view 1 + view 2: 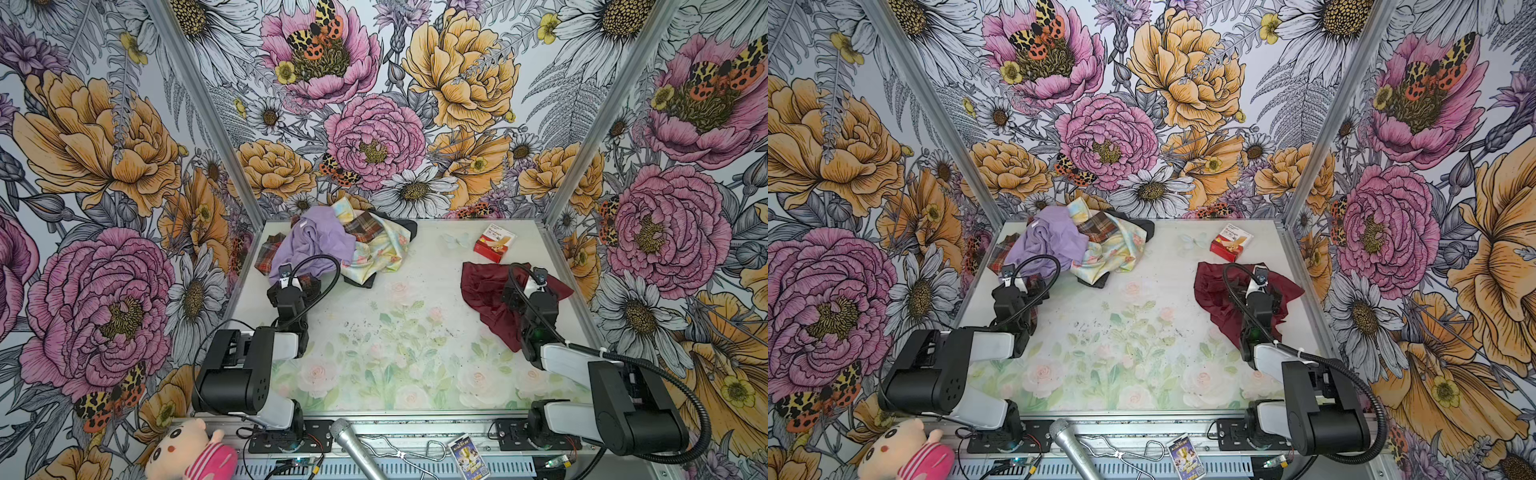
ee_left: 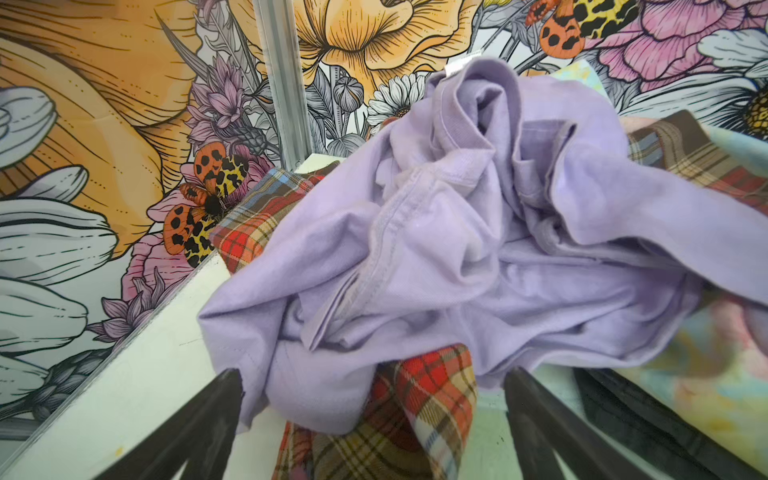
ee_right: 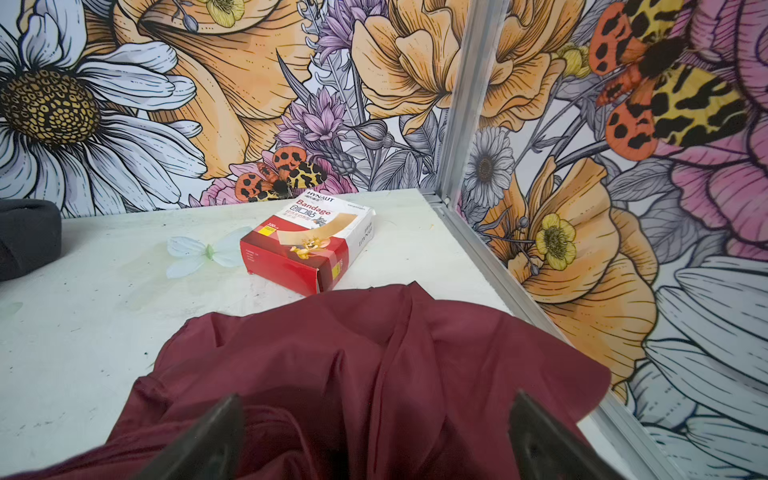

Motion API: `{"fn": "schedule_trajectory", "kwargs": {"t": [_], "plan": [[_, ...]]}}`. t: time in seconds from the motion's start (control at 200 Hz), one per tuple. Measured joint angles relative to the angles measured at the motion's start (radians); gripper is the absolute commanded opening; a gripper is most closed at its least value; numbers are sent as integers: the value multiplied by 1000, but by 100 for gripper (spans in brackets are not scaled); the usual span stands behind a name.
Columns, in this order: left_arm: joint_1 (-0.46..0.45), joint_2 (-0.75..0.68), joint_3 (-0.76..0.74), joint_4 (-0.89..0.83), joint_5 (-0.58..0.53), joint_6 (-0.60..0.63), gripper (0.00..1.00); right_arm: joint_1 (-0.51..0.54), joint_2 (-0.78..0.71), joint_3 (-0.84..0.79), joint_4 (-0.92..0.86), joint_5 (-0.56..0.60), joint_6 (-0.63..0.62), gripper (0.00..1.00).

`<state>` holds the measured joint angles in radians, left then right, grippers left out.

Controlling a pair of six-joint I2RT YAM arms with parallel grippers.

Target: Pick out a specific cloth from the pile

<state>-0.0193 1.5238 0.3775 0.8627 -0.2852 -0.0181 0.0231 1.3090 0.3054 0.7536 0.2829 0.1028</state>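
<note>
The dark maroon cloth (image 1: 484, 291) (image 1: 1214, 295) lies crumpled on the table's right side, apart from the pile. My right gripper (image 1: 528, 286) (image 3: 376, 399) hovers over it, open, both fingers wide apart above its folds (image 3: 332, 365). The pile (image 1: 332, 241) (image 1: 1067, 237) of lavender, plaid, pastel floral and black cloths sits at the far left corner. My left gripper (image 1: 293, 280) (image 2: 374, 382) is open at the pile's near edge. Its fingers straddle a lavender fold (image 2: 457, 249) and a plaid flap (image 2: 424, 399) without closing on them.
A small red bandage box (image 1: 494, 247) (image 3: 307, 245) lies beyond the maroon cloth near the far right corner. Aluminium frame posts (image 3: 469, 104) and flowered walls close in the table. A microphone (image 1: 357, 449), a plush doll (image 1: 191, 453) and a card (image 1: 467, 455) lie along the front rail.
</note>
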Motion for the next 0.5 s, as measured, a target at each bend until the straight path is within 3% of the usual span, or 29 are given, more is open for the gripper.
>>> {"fn": "schedule_trajectory", "kwargs": {"t": [0.37, 0.5], "plan": [[17, 10, -18, 70, 69, 0, 99, -5, 205, 0, 191, -50, -16, 99], [23, 12, -18, 69, 77, -1, 99, -22, 228, 37, 135, -88, -15, 100]]}}
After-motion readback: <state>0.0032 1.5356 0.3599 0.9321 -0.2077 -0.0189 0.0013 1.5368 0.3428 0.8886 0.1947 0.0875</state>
